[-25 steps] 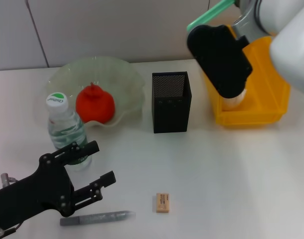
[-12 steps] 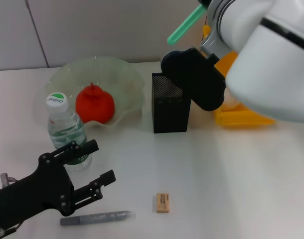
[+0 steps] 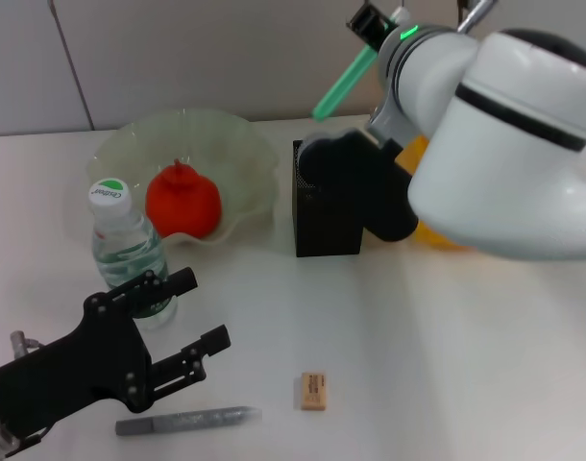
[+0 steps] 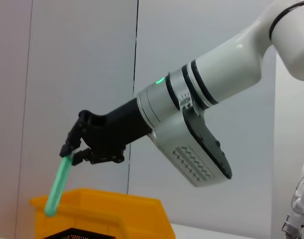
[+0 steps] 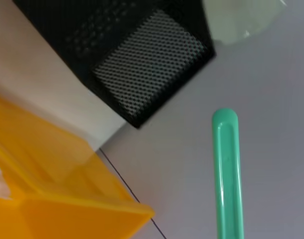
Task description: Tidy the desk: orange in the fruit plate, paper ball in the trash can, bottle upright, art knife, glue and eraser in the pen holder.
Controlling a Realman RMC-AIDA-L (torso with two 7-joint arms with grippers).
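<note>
While the right end effector [image 3: 372, 21] hangs high above the back of the bench [image 3: 466, 346], its fingers are closed on one end of a slim green stick-shaped object [image 3: 343, 80], which slants down toward the pen holder [image 3: 324, 219]; the left wrist view shows the same grip, with the stick's free end in front of the trash can [image 4: 102, 214]. That yellow bin stands just beside the black mesh holder, largely hidden by the right arm in the head view, and something white, only partly seen, lies inside it. Near the front left, the left end effector [image 3: 192, 317] hovers well above the bench with its fingers spread and empty, close to the bottle [image 3: 127, 250], which stands upright. Behind the bottle, the orange [image 3: 183, 201] sits in the fruit plate [image 3: 231, 154]. At the front, the eraser [image 3: 313, 391] lies flat on the bench, with a grey pen-like stick [image 3: 187, 420] lying nearby, the two apart from each other.
</note>
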